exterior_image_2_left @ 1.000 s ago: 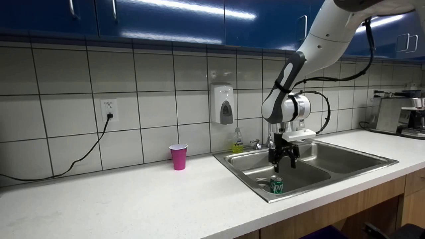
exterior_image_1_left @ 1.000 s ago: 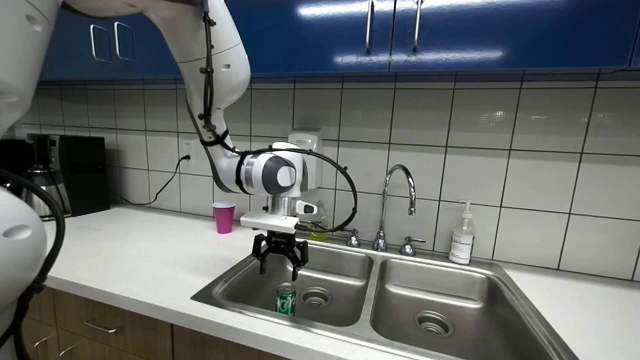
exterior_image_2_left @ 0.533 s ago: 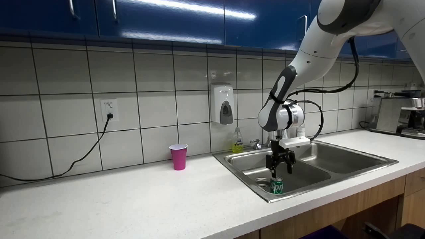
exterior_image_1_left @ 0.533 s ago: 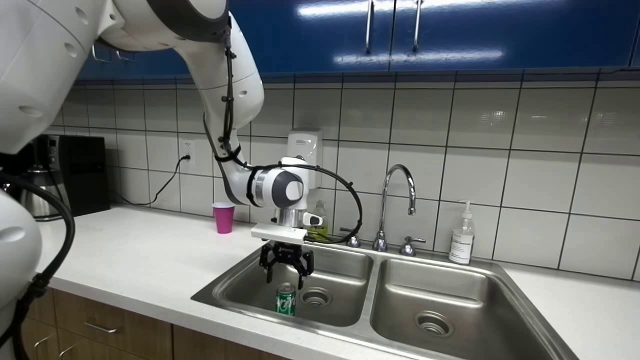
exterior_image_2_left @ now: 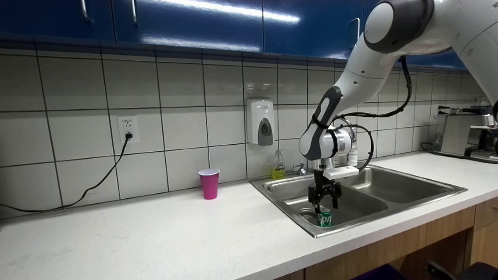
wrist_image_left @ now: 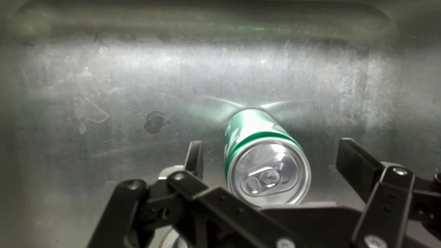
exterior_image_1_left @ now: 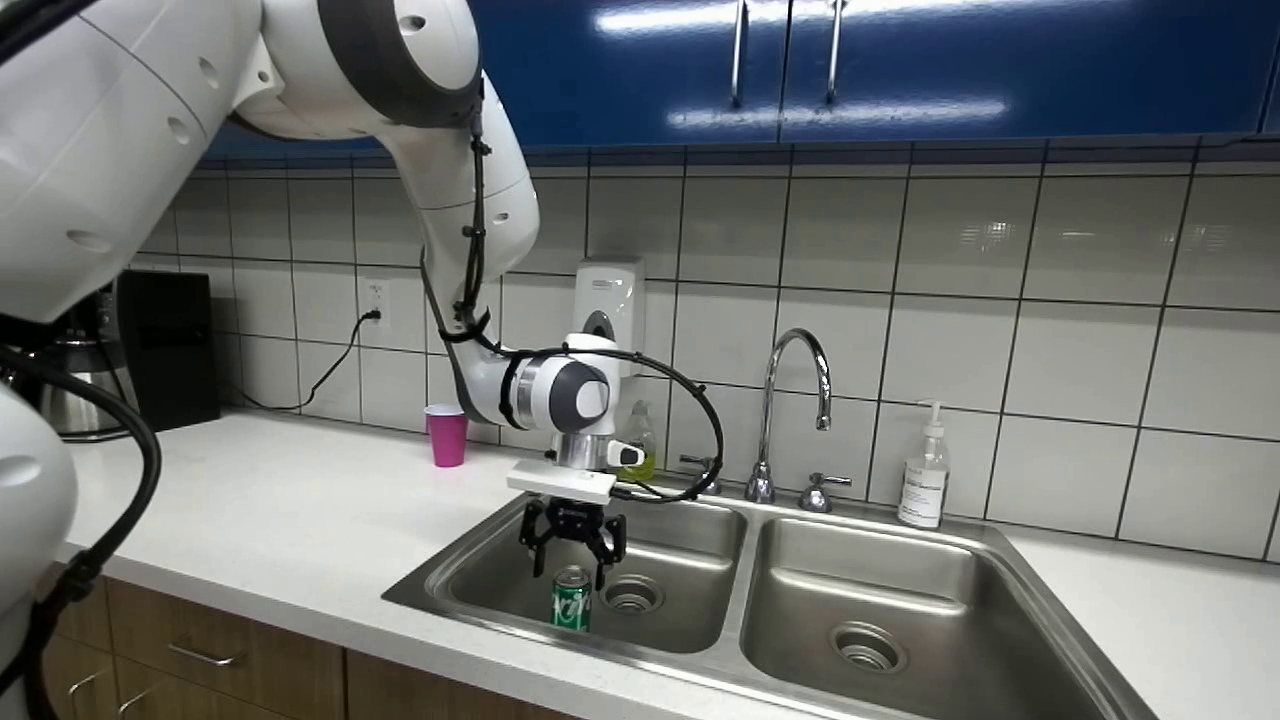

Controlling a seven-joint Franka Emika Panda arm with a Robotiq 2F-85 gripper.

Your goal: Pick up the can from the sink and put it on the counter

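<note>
The can [exterior_image_1_left: 571,602] is upright in the sink [exterior_image_1_left: 745,580] — lower center of the frame in an exterior view, left basin, just beside the drain [exterior_image_1_left: 632,595]. The gripper [exterior_image_1_left: 569,577] hangs over that basin, pointing down, jaws spread. Wrist view: the can shows right of center, silver lid visible, between the jaws with a clear gap on each side. Jaw tip height against the can top — can't tell exactly. The pink cup [exterior_image_2_left: 210,185] stands on the table [exterior_image_2_left: 155,233], left of center in an exterior view, near the tiled wall [exterior_image_2_left: 183,126]. The faucet [exterior_image_1_left: 766,430] is right of center, behind the sink.
</note>
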